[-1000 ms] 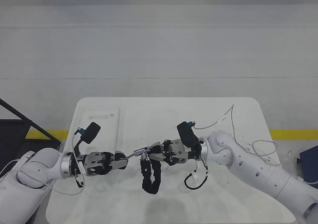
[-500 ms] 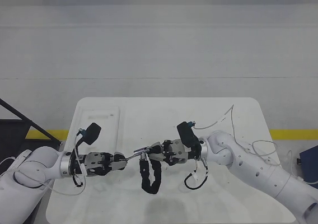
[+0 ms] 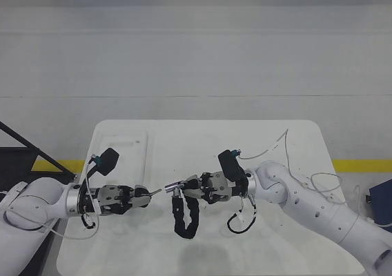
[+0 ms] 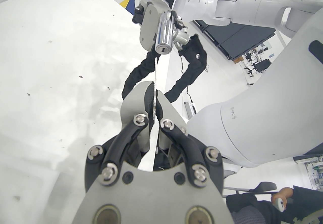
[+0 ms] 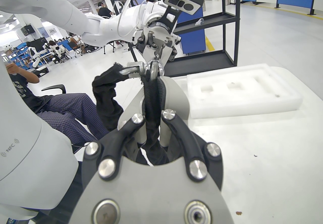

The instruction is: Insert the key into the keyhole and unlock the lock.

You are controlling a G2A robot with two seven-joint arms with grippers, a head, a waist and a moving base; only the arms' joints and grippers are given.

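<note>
pulled back toward the left of the top view, the left gripper [image 3: 143, 194] stays clamped on the key [image 4: 155, 72], whose tip now sits just short of the keyhole [image 4: 162, 50], not touching it. the right gripper [image 5: 152, 86], closed on the black sleeve [image 5: 151, 106] of the cable lock [image 4: 164, 33], holds it mid-frame. blade and cylinder lie nearly in line, so the left arm likely needs to advance rightward.

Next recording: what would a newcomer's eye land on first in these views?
Above the middle of the table the two arms meet in mid-air: the left end effector pinches a thin key, its tip just short of the keyhole in a shiny lock. The right end effector holds that lock up by its black sleeved loop, which dangles toward the table.
</note>
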